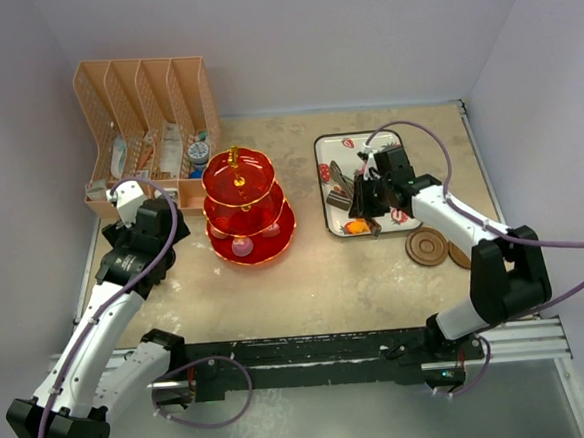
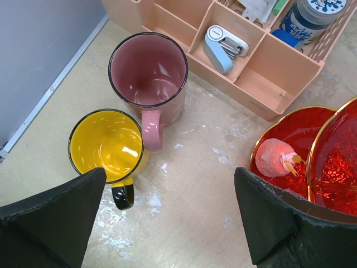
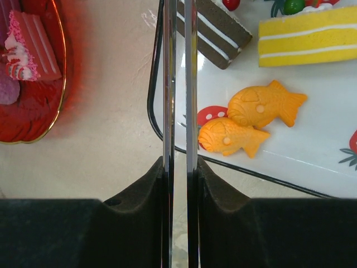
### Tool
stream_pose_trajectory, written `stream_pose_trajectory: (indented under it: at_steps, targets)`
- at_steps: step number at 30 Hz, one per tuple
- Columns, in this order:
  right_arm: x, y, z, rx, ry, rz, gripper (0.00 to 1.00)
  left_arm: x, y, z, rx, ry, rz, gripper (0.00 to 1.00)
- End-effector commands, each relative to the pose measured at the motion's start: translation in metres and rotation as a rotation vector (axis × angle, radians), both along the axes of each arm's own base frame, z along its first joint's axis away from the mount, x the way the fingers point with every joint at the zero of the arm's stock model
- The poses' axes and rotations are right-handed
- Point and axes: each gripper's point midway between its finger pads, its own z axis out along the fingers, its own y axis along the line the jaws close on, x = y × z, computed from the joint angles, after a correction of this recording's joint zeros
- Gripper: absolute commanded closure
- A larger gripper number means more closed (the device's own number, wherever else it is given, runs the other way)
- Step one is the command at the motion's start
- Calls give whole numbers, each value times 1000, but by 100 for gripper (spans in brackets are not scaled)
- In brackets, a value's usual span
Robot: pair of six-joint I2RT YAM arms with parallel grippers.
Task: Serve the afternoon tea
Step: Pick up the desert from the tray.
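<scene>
Left gripper: jaws wide apart, holding nothing, above bare worktop between the mugs and the stand.
Right gripper: jaws clamped on the tongs, over the tray's near-left corner.
Tongs: two metal blades pressed nearly parallel with a narrow gap; their tips run out of the wrist view.
Stand: red, three gold-rimmed tiers, upright at mid-worktop, between the organiser and the tray.
Pink sweet: on the stand's bottom tier, at the side facing the mugs.
Pink slice: on the bottom tier, at the side facing the tray.
Pink mug: upright, empty, in front of the organiser.
Yellow mug: upright, empty, just beside the pink mug, on its near side.
Tray: white, strawberry print, right of the stand.
Fish cakes: two, orange, touching, on the tray near its edge.
Yellow slice and brown slice: on the tray, beyond the fish cakes.
</scene>
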Motion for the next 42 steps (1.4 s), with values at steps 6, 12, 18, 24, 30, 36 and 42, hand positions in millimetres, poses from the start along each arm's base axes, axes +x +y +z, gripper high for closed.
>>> stream_pose_trajectory:
  at_steps: [6, 12, 18, 24, 30, 36, 42]
  targets:
    - [2, -11, 15, -68, -63, 0, 74, 7, -2, 13, -5, -49, -5, 5]
    - [4, -14, 17, -84, -71, 0, 74, 7, -2, 12, -3, -47, -4, 5]
    - [6, -14, 22, -89, -83, 7, 74, 6, -1, 12, -1, -45, 1, 5]
    - [5, -21, 13, -124, -62, -11, 74, 6, -1, 12, -1, -44, 3, 5]
    - [12, -22, 9, -132, -64, -32, 75, 7, -2, 12, -3, -44, -1, 5]
    - [15, -16, -1, -116, -31, -29, 76, 6, -1, 11, 0, -41, 3, 5]
    - [21, -25, -14, -158, -13, -78, 76, 7, -1, 11, 4, -38, 4, 5]
